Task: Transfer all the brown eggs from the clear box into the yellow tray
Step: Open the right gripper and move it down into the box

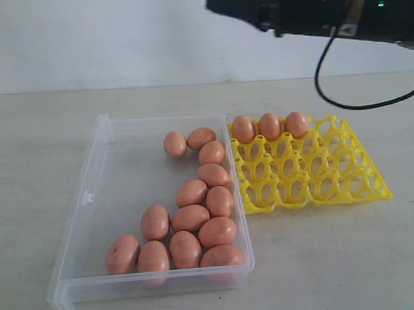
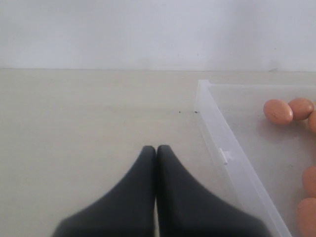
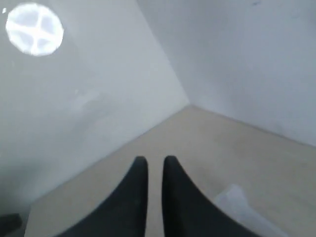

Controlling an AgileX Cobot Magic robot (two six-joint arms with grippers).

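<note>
Most of the smooth reddish-brown oval eggs (image 1: 190, 217) lie loose in the large shallow box of clear plastic (image 1: 92, 198), about a dozen of them crowded toward the side nearest the tray. Three more stand in the far row of the bright yellow openwork plastic egg tray (image 1: 311, 185), which sits just beside the box on the pale counter (image 1: 29, 169).

I'd judge the step in hand to be fetching another egg. The pincer should spread wide before it comes down. It should take an egg whose flanks are free, such as the pair at the far end of the box, since those in the near cluster touch each other. A grip across the egg's narrow middle, then a straight drop into an empty cup between the posts, should keep it from tipping.

The wrist views settle what the exterior view cannot. The left pincer (image 2: 156, 150) is closed tight and holding nothing, well above bare counter outside the box wall. The right pincer (image 3: 155, 165) stands a narrow slit apart, also holding nothing, aimed at the wall's corner. The exterior view alone shows the tray and the bulk of the right arm (image 1: 310, 10) raised high above it.
</note>
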